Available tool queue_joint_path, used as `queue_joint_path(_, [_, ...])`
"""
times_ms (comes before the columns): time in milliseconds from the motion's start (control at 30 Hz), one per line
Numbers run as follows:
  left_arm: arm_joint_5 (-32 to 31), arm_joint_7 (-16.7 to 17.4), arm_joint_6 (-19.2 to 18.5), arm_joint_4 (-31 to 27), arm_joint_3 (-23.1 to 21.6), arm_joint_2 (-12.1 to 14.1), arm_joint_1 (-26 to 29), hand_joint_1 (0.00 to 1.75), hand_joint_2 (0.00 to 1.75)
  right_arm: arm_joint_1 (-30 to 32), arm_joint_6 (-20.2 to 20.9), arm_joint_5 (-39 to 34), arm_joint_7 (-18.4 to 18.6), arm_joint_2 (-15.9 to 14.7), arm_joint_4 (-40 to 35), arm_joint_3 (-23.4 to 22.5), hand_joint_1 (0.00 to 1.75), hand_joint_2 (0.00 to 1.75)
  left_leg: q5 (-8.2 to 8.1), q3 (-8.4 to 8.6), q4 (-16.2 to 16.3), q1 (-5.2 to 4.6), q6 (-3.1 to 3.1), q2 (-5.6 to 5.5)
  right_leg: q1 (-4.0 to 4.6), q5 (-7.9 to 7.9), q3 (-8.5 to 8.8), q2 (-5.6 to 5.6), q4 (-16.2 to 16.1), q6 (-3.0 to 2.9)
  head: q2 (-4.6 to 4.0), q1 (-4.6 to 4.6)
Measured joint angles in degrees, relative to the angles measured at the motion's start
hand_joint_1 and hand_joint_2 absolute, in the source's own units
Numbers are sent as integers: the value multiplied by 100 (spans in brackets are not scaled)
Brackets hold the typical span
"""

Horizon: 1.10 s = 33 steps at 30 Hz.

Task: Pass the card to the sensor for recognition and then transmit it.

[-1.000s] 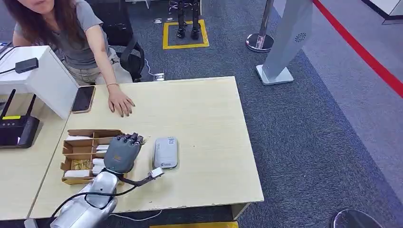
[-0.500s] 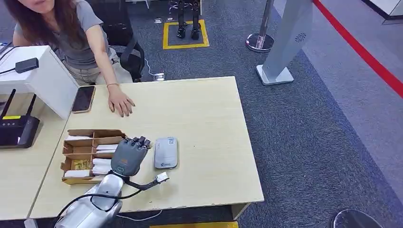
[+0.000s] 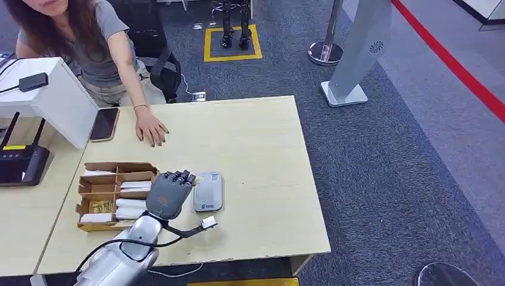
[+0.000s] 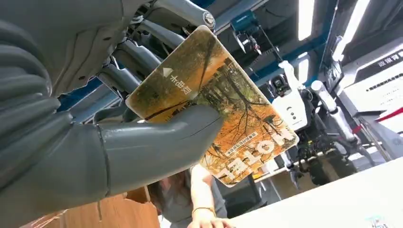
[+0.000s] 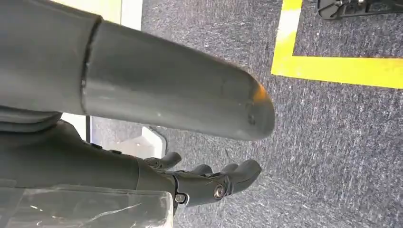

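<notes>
Between the cardboard organizer [image 3: 101, 192] and the grey card reader [image 3: 208, 191] on the wooden table [image 3: 256, 149], the left hand [image 3: 167, 193] hovers palm down. Its thumb [image 4: 157, 142] and fingers pinch an autumn-print hotel card [image 4: 223, 109] under the palm, long axis running out past the fingertips. Beside the robot, the right hand [image 5: 204, 183] hangs over grey carpet [image 5: 332, 142], fingers extended and holding nothing.

- light wooden rectangular table [image 3: 262, 155] on grey carpet
- brown cardboard divided tray [image 3: 107, 179], left front
- grey flat sensor pad [image 3: 208, 192] just beside it
- black phone [image 3: 105, 124], far left
- person's hand [image 3: 152, 129] resting flat
</notes>
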Motion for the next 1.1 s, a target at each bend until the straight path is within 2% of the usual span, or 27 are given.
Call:
queue_joint_path(467, [-2,-194,15,321,-39,-107,-22,175,175,-32,20,79,48,2,0,94,0,0,0,0,0,0,0,0,0,0,0,0,0,0,0,0])
queue_joint_path(900, [0,-214,17,428,-90,-190,-103,175,175,-67,24,92,68,4,0,175,0,0,0,0,0,0,0,0,0,0,0,0,0,0,0,0])
queue_joint_path(1100, [0,-363,15,489,-105,-264,-166,175,175,-97,55,96,90,7,0,219,0,0,0,-1,1,0,0,0,0,1,0,0,0,1,-2,2])
